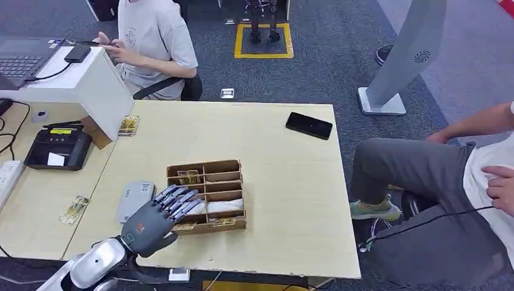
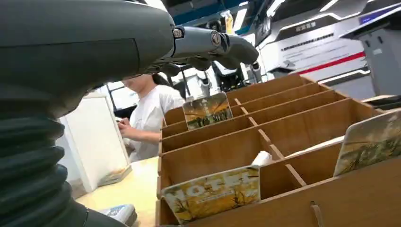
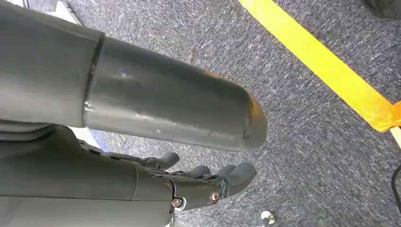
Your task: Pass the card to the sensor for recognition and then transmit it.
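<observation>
So my left hand is sitting low in the frame, left of centre, fingers spread and stretched out over the left edge of the box, holding nothing. The box is a brown divided organiser in the middle of the table. One card stands in an upper left compartment, a couple more cards lie along the bottom row, and something white lies in the row above that. From my left wrist the nearest card leans in a front slot, another stands further back, and a third is at the right edge. The grey sensor lies just left of the box, partly under my fingers. Loose cards also sit at lower left and by the white stand. A black phone lies in the upper right of the table. My right hand hangs over carpet, fingers stretched out, nothing in them.
</observation>
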